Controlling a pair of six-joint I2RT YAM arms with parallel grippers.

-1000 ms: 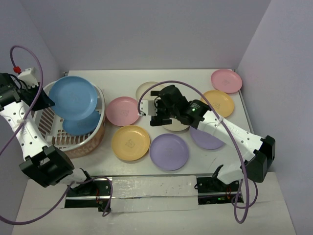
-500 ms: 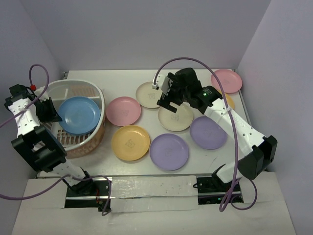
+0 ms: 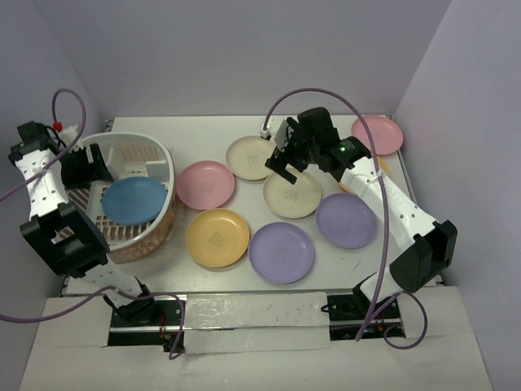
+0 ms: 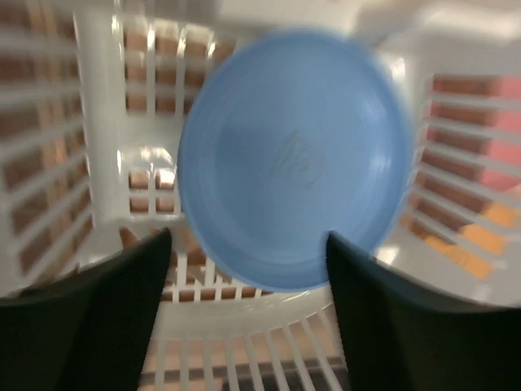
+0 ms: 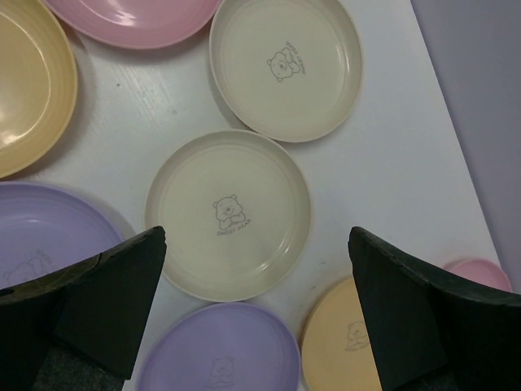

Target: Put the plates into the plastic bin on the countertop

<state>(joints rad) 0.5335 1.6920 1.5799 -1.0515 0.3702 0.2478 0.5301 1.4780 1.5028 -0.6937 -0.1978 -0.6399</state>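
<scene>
At the far left the left claw hangs over the plastic bin, its fingers spread wide and pinching nothing. A blue plate lies on the bin's slotted floor, just beside the claw (the wrist view is blurred, so I cannot tell whether a finger brushes its rim). The bin stands at the left side of the worktop.

Just right of the bin lies a pink plate. A yellow-orange plate sits in front of it, and a lilac plate is next along. Behind these, the far cream plate and the near cream plate lie close together.

The right claw is above the near cream plate, fingers spread, gripping nothing. Further right lies a second lilac plate. A second yellow-orange plate is largely hidden under the right arm in the top view. A second pink plate sits at the far right corner.
</scene>
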